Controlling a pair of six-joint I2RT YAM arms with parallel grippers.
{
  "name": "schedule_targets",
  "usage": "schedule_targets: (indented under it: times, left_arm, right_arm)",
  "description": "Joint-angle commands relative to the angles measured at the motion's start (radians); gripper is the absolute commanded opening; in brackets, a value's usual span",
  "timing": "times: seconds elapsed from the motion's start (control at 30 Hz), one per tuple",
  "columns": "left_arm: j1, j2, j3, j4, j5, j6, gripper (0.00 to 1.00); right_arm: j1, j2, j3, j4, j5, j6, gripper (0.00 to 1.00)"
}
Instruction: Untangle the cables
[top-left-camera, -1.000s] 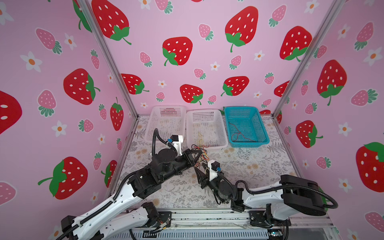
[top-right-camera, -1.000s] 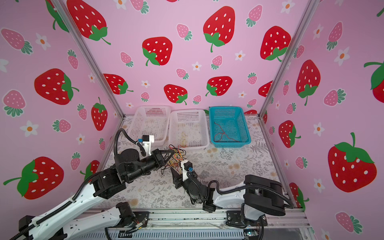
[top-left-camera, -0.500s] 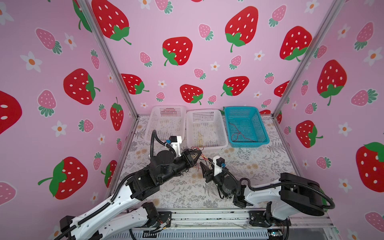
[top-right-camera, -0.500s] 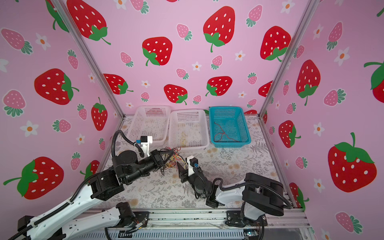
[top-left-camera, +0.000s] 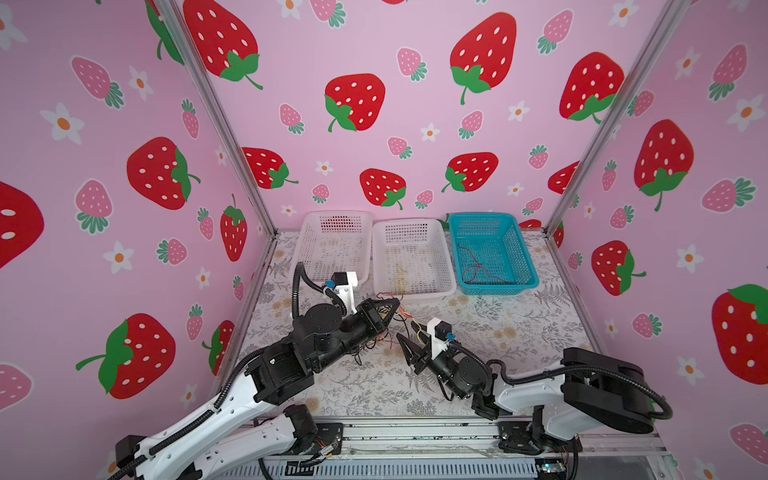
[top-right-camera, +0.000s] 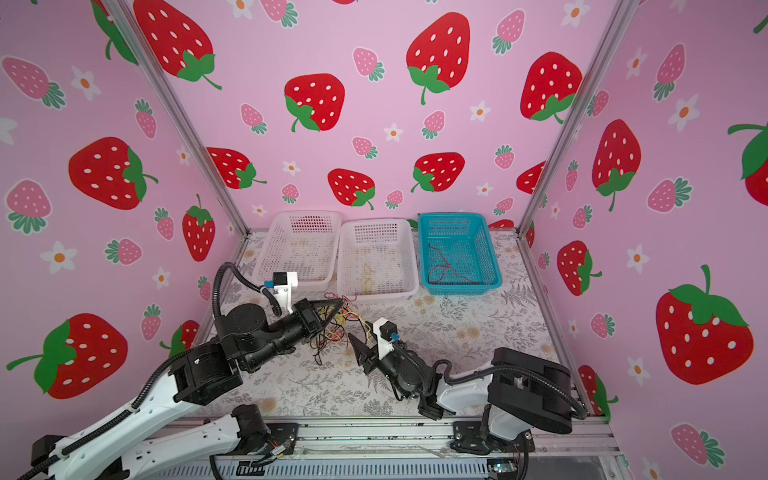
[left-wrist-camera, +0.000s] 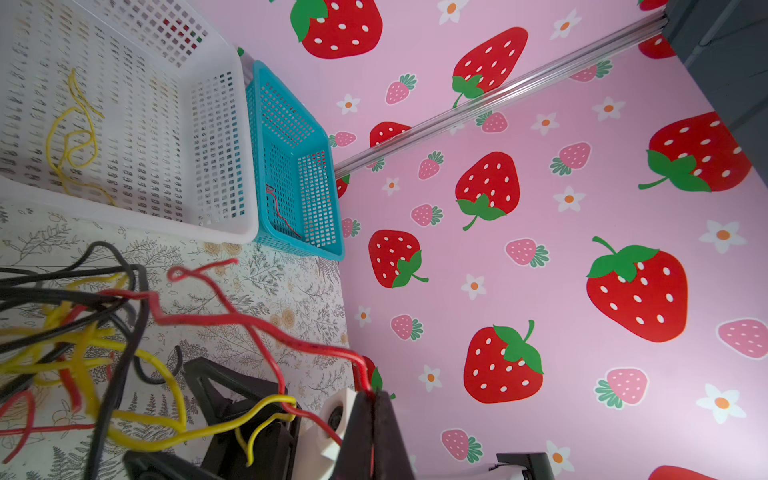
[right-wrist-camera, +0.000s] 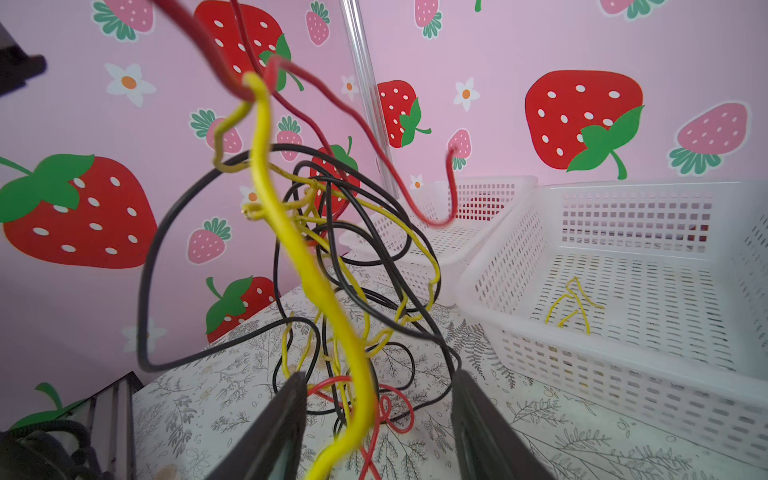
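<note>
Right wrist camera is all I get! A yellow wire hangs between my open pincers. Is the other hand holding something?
Observer: Yes. The left gripper is shut on a red cable from the tangle.
Operator: Where do red ones go? I only see white baskets.
Observer: A blue basket stands just right of the middle white basket, with a second red cable lying in it.

We see tangled black, yellow and red cables (top-right-camera: 338, 328) bunched just before the middle white basket (top-left-camera: 415, 293), partly raised; a single yellow cable (top-left-camera: 401, 277) lies inside it, a red cable (top-left-camera: 478, 270) to its right.
</note>
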Motion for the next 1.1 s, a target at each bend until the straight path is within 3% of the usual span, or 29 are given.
schedule_targets:
  times: [0.0, 0.17, 0.33, 0.73, 1.07]
  left_arm:
    - [-0.005, -0.035, 0.067, 0.014, -0.100, 0.020, 0.00]
    - [-0.005, -0.059, 0.071, 0.029, -0.173, 0.030, 0.00]
    - [-0.003, -0.045, 0.064, 0.059, -0.145, 0.009, 0.00]
    - [-0.005, -0.029, 0.067, 0.156, -0.131, -0.029, 0.00]
    - [-0.006, 0.015, 0.063, 0.216, -0.096, -0.072, 0.00]
  right_arm:
    - [-0.003, -0.083, -0.070, 0.050, 0.009, 0.040, 0.58]
    - [0.003, -0.206, -0.144, -0.001, 0.020, 0.043, 0.60]
    - [0.010, -0.241, -0.140, -0.035, -0.016, 0.017, 0.60]
    - [0.025, -0.044, -0.004, 0.065, -0.051, -0.018, 0.60]
    - [0.035, 0.096, 0.124, 0.112, 0.139, -0.079, 0.56]
